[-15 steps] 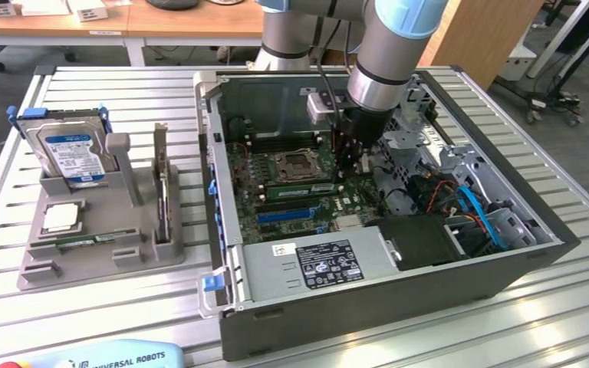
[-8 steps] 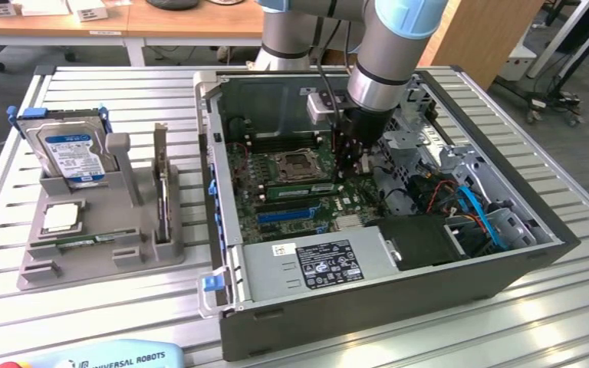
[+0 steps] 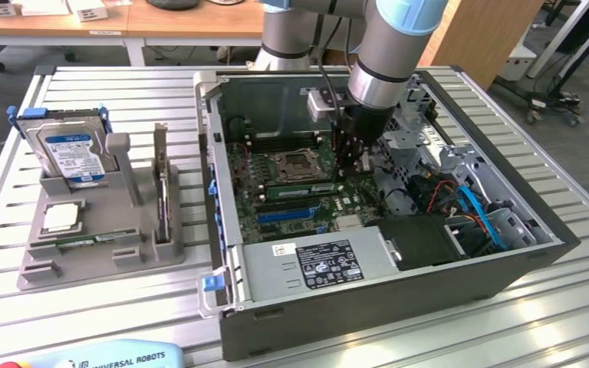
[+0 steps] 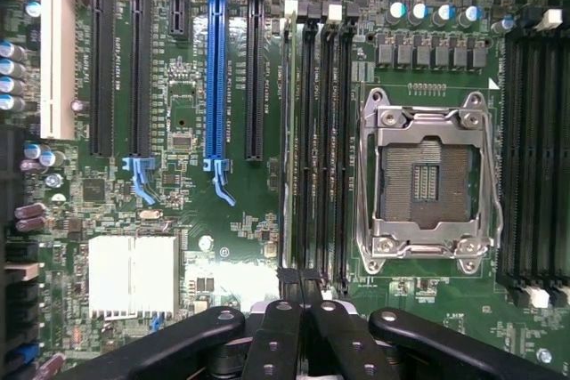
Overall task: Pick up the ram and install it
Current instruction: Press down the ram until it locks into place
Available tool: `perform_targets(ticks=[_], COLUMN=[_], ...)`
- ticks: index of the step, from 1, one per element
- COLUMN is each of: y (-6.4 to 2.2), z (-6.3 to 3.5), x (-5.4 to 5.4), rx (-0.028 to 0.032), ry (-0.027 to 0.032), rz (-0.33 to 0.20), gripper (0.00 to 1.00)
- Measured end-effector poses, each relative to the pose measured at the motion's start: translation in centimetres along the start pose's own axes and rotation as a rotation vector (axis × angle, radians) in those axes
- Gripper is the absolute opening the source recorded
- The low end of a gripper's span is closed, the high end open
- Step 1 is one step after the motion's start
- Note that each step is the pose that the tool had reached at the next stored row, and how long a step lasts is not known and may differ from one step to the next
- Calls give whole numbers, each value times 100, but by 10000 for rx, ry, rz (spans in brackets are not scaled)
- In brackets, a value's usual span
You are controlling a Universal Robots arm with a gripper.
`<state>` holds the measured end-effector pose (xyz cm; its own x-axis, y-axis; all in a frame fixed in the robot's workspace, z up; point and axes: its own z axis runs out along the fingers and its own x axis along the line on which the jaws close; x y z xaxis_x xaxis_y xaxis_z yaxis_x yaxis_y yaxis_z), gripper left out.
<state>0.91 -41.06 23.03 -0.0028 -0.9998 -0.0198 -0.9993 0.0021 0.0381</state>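
The ram (image 4: pixel 289 131) is a thin green stick seen edge-on, standing in the memory slot farthest from the empty processor socket (image 4: pixel 426 182). In the exterior view the ram (image 3: pixel 300 186) lies in the slots just below that socket (image 3: pixel 297 163), inside the open computer case (image 3: pixel 376 307). My gripper (image 4: pixel 301 284) is shut, with its black fingertips pressed together over one end of the ram and slightly to one side of its edge. I cannot tell whether they touch it. In the exterior view my gripper (image 3: pixel 354 165) reaches straight down into the case.
On the exterior view's left, a grey holder tray (image 3: pixel 90 264) carries a hard drive (image 3: pixel 70 153), a square processor chip (image 3: pixel 61 217) and a green stick (image 3: pixel 74 241). A power supply (image 3: pixel 315 264), cables (image 3: pixel 474 211) and drive cage surround the board.
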Motion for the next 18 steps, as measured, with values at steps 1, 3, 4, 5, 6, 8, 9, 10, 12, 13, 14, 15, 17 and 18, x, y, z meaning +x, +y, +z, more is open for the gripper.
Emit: perform_targets(ticks=[1,3,4,5,6,8,9,10,12,13,14,15,17,18], y=[1,3,4,5,6,8,8,9,10,10,10,10,10,15], z=[-25,-75,-101,-124,-149,-198,-221,-241,-269,-270,-270,-270,-271,-271], x=[0,-2,-2,-2,-3,-4,-4,-5,-5,-6,-6,-6,-5,-5], rx=[0,0,0,0,0,0,0,0,0,1,1,1,0,0], ry=[1,-1,1,1,1,1,1,1,1,-1,-1,-1,0,0], rz=[0,0,0,-1,-1,0,0,-1,-1,-1,-1,-1,-1,-1], gripper=[10,10,10,10,10,10,10,10,10,10,10,10,10,10])
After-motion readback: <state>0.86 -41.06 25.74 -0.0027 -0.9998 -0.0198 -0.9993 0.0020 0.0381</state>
